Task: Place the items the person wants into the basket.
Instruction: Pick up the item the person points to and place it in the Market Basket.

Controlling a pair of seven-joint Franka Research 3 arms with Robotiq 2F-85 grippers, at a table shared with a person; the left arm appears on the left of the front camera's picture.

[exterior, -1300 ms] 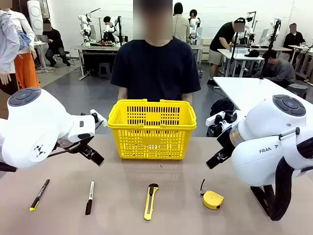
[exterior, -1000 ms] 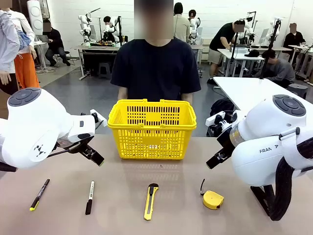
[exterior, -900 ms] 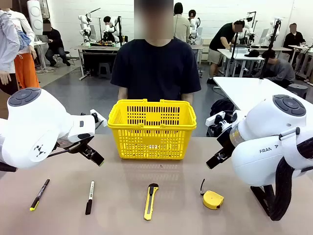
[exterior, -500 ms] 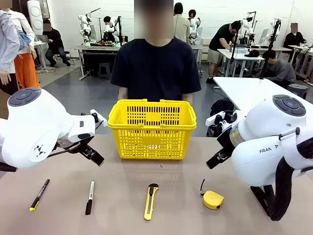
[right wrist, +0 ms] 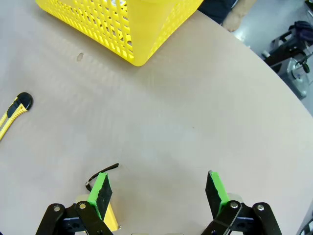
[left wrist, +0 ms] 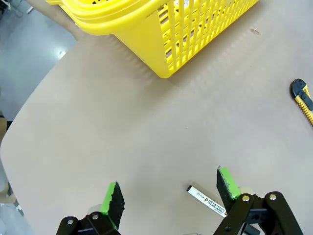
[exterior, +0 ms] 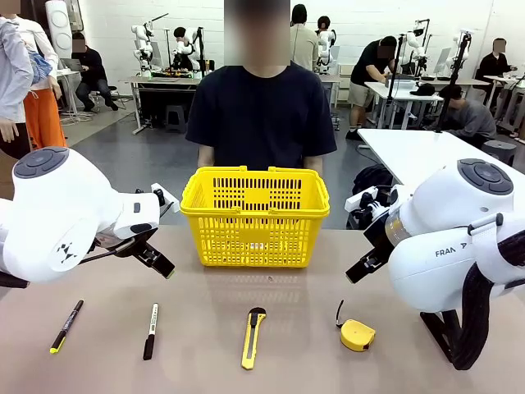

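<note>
The yellow basket (exterior: 255, 215) stands at the table's far middle, in front of the person (exterior: 261, 107) in a dark T-shirt. On the near table lie the black marker (exterior: 150, 330), the yellow-and-black utility knife (exterior: 253, 336) and the yellow tape measure (exterior: 357, 334). My left gripper (exterior: 160, 264) hovers open left of the basket, above the marker (left wrist: 206, 200). Right of the basket my right gripper (exterior: 361, 268) hangs open over the tape measure (right wrist: 108, 216). The left wrist view has the basket (left wrist: 161, 29) and the knife's end (left wrist: 302, 97); the right wrist view has the basket (right wrist: 117, 24) and the knife (right wrist: 12, 115).
A thin black pen with a yellow tip (exterior: 66, 325) lies at the near left, beside the marker. Bare tabletop (exterior: 271, 287) separates the basket from the row of tools. Other people and tables stand far behind.
</note>
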